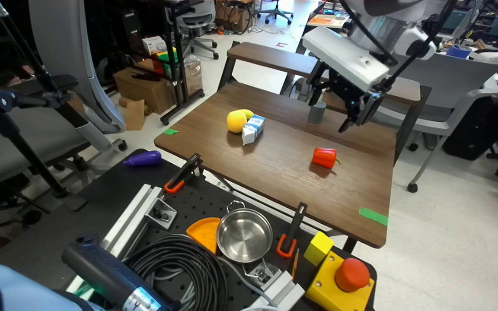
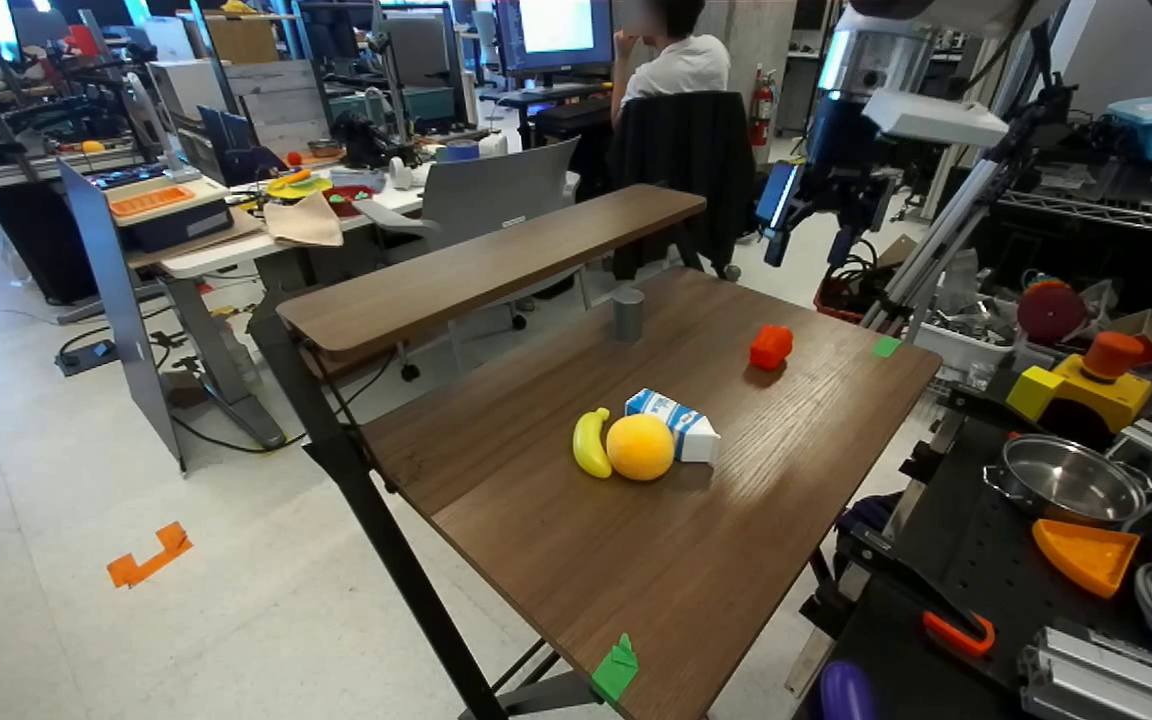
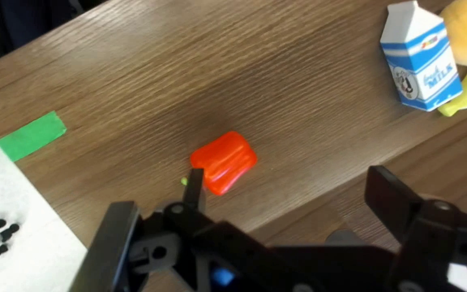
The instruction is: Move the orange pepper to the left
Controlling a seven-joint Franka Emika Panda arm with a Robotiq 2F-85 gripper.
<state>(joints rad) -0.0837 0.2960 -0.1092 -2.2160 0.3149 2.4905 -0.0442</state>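
Note:
The orange pepper is glossy red-orange with a short green stem and lies on its side on the brown table. It shows in both exterior views (image 1: 324,158) (image 2: 771,347) and in the wrist view (image 3: 226,163). My gripper is open and empty, held well above the table in both exterior views (image 1: 329,115) (image 2: 808,255). In the wrist view, the gripper's fingers (image 3: 286,172) are spread wide. The left finger there overlaps the pepper's stem end in the picture and hides a little of it. The gripper is apart from the pepper.
A milk carton (image 1: 253,129), a yellow round fruit (image 1: 236,121) and a banana (image 2: 591,443) sit together on the table (image 1: 283,172). A grey cylinder (image 2: 627,314) stands near the back edge, below a raised shelf (image 2: 496,268). Green tape (image 1: 373,216) marks a corner.

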